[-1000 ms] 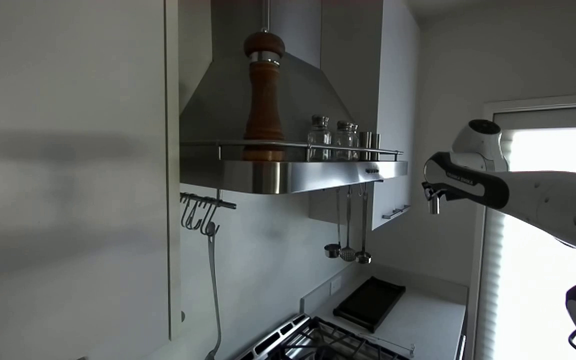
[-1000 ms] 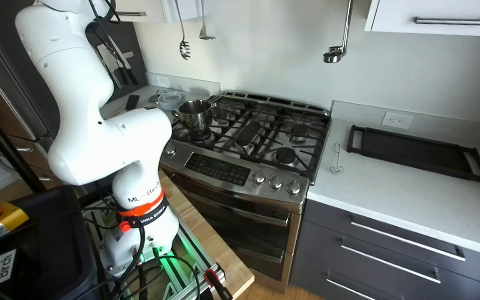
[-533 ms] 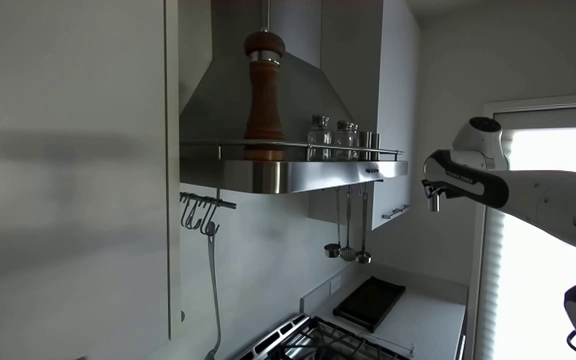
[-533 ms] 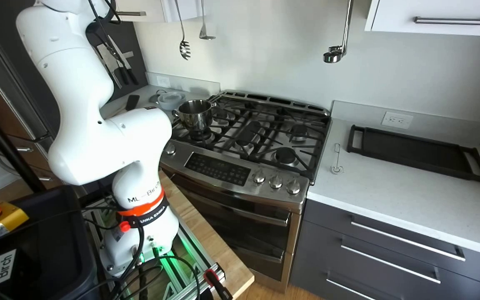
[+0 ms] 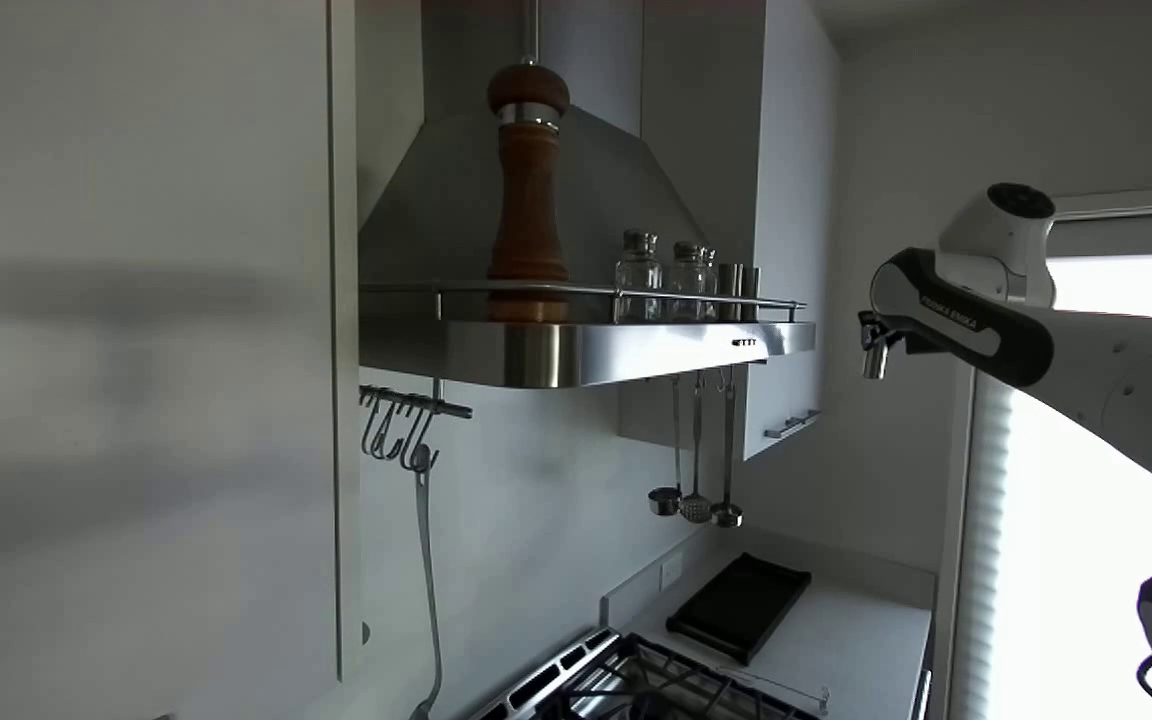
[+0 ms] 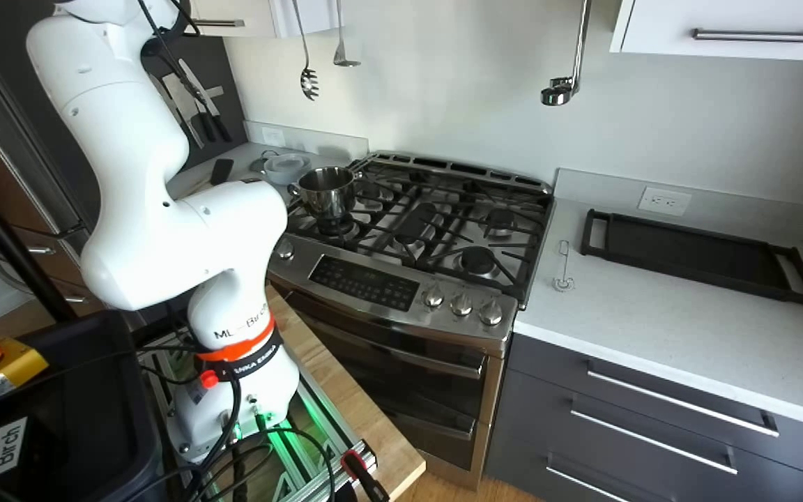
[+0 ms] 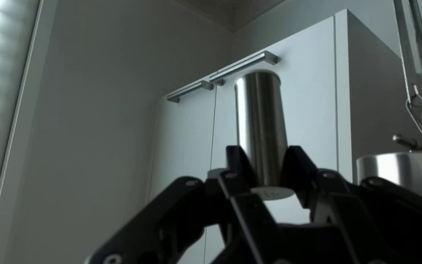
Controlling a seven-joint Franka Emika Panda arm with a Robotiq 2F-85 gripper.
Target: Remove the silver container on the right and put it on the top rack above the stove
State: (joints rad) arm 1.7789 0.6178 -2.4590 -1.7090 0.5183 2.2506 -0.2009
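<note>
Silver container [image 7: 260,117] aloft in jaws

In an exterior view we see our white, smooth-shelled, jointed robot arm [image 6: 171,237] standing bent at the near left. In an exterior view its black-and-white wrist [image 5: 966,315] reaches in from the right. The wrist view shows our black, two-fingered end effector [image 7: 265,167], fingers [image 7: 299,165] pressed inward in a grip.

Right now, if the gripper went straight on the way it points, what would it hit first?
Past the silver container in the gripper, most likely the white cabinet door behind them in the wrist view, though depth is hard to judge.
</note>
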